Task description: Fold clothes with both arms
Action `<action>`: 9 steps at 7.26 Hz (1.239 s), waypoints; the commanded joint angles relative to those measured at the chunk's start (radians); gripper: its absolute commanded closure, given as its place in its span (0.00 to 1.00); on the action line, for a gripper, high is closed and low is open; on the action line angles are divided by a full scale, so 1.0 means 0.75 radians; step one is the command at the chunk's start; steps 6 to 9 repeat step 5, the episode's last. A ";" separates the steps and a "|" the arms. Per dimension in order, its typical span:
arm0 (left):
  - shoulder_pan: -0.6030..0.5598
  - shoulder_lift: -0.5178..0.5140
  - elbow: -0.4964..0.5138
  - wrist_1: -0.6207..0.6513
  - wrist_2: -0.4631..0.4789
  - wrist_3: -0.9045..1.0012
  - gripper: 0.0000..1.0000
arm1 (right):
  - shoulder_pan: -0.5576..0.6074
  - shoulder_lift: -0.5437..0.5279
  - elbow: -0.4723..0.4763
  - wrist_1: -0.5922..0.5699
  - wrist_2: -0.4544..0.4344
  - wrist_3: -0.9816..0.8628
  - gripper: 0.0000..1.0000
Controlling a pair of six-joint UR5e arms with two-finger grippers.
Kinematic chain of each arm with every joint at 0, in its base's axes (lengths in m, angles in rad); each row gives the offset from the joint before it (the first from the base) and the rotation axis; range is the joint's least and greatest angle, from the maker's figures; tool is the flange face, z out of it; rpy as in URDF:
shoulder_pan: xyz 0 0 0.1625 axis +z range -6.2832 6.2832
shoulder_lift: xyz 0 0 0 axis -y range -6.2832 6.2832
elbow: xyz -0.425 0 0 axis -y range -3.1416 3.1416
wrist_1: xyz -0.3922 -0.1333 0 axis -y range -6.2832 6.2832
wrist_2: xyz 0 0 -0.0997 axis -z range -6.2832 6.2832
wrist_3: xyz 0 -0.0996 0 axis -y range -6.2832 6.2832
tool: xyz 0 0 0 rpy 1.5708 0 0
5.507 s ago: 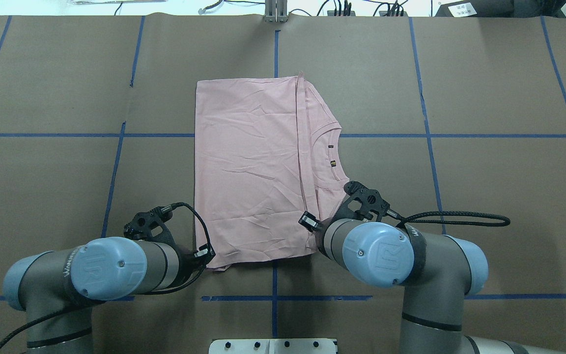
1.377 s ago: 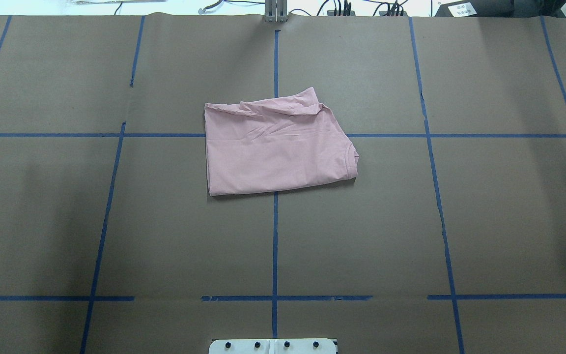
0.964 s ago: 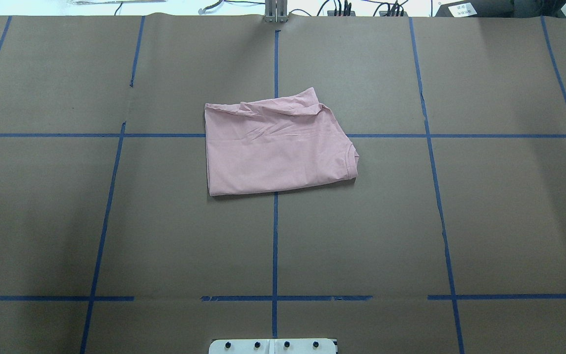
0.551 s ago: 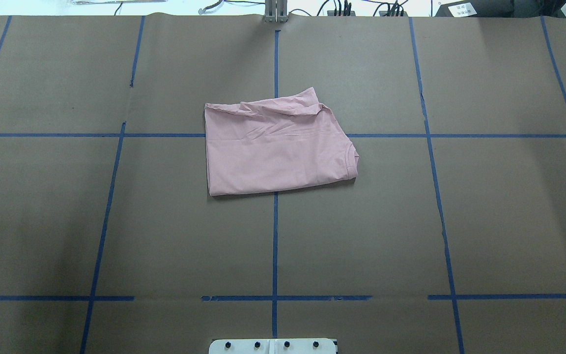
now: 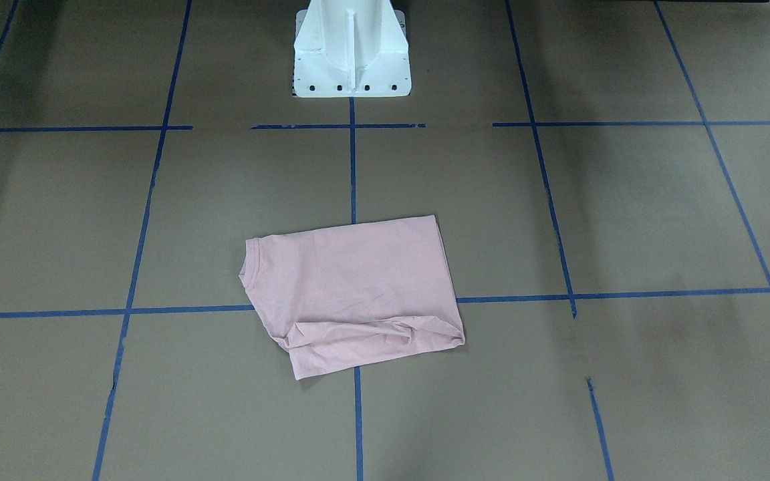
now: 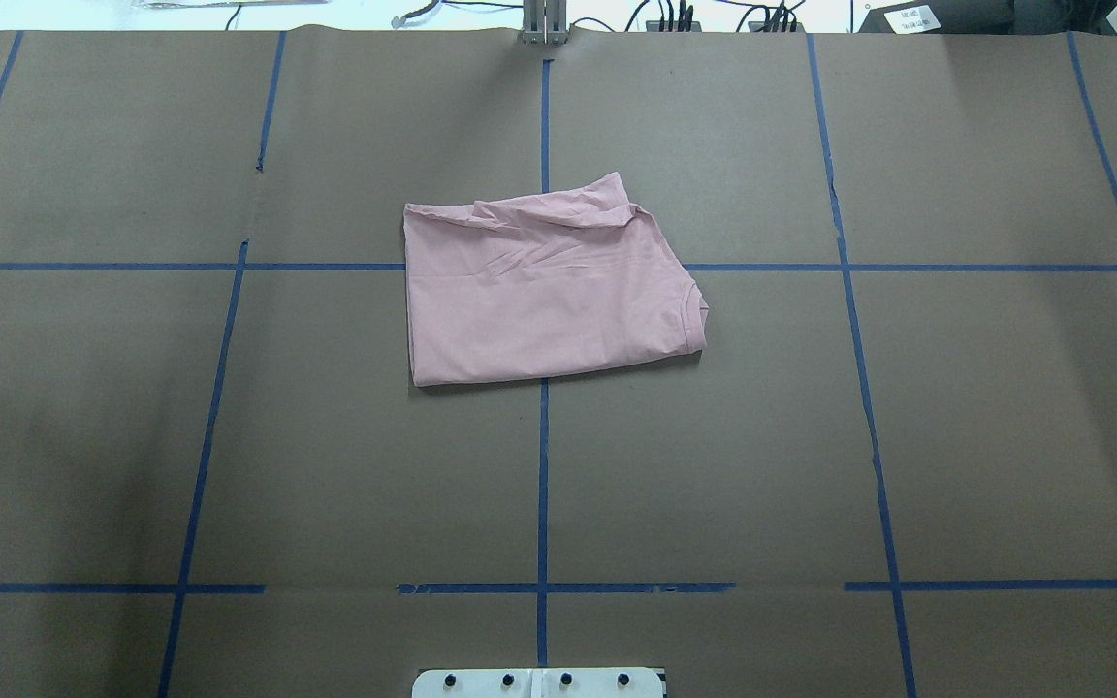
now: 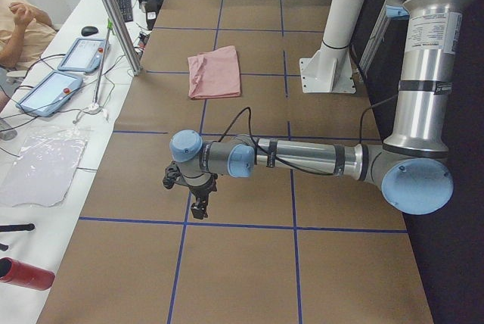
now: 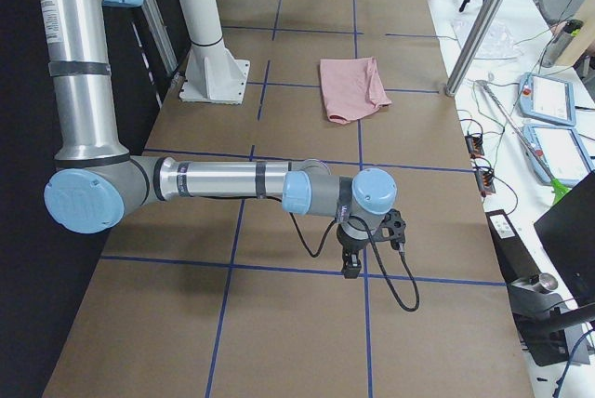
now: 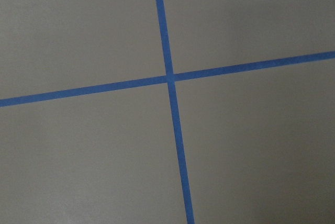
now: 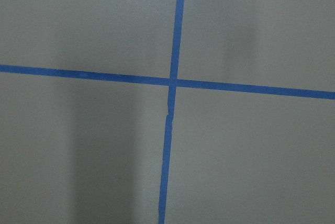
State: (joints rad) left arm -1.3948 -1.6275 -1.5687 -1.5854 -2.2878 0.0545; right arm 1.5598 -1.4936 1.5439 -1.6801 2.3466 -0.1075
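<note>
The pale pink T-shirt (image 6: 549, 291) lies folded into a small rectangle on the brown table, collar edge at its right; its print is hidden. It also shows in the front view (image 5: 358, 287) and both side views (image 7: 215, 70) (image 8: 351, 86). Neither gripper touches it. The left gripper (image 7: 198, 207) points down over a blue tape line, far from the shirt at the table's left end. The right gripper (image 8: 351, 268) points down the same way at the right end. I cannot tell whether either is open or shut. Both wrist views show only tape crossings.
The white pedestal base (image 5: 350, 47) stands at the robot's side of the table. A metal post (image 7: 113, 14) stands at the far edge. Tablets (image 7: 68, 66), cables and a red bottle (image 7: 23, 272) lie on the operators' bench, where a person sits.
Since 5.5 s ago the shirt has been folded in half away from the robot, and both arms have left the overhead view. The shirt has not moved over the last 1.4 s.
</note>
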 commanded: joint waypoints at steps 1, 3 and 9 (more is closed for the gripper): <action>0.007 -0.018 0.001 0.003 0.025 -0.003 0.00 | -0.002 0.008 0.001 0.000 0.007 0.006 0.00; -0.008 -0.021 -0.003 0.011 -0.024 0.011 0.00 | -0.004 0.020 0.005 0.001 0.023 0.006 0.00; -0.079 -0.002 -0.013 0.013 -0.144 0.009 0.00 | -0.002 0.018 -0.009 -0.002 0.063 0.006 0.00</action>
